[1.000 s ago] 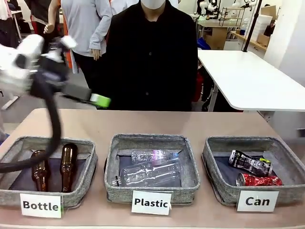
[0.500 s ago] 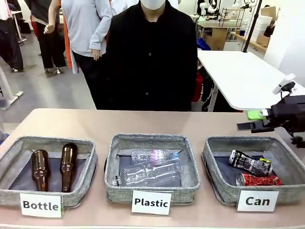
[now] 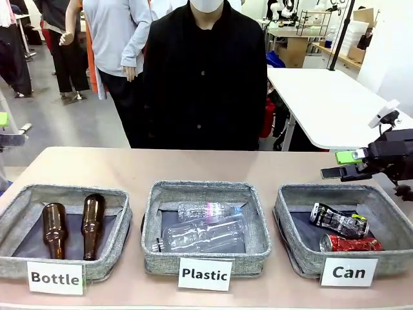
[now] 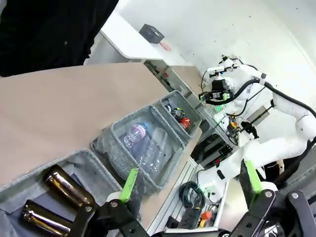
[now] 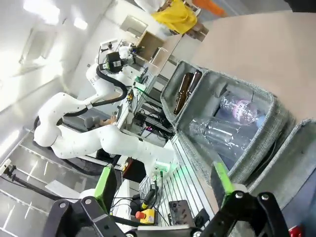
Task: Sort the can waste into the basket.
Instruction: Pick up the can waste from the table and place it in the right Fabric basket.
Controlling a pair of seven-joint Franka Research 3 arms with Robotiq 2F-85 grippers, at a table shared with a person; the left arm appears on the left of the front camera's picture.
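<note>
Right pincer (image 3: pixel 344 164), spread wide and empty, hovers over the "Can" basket's (image 3: pixel 293 248) far rim. Left pincer (image 4: pixel 190 180) likewise gapes empty. Inside lie a dented red can (image 3: pixel 352 243) and a crumpled black can (image 3: pixel 337 220).

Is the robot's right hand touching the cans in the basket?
Apart. In the front view the right end effector hangs open above the basket's far rim, with bare lining between it and the black can.

A grey fabric basket labelled "Bottle" (image 3: pixel 115 223) sits at the left of the tan table (image 3: pixel 193 166); two brown glass bottles (image 3: pixel 72 227) lie side by side inside it; the middle basket labelled "Plastic" (image 3: pixel 258 223) holds two clear plastic bottles (image 3: pixel 205 227), one above the other; a person in black (image 3: pixel 205 77) stands at the far edge; a white table (image 3: pixel 335 110) stands behind to the right.
</note>
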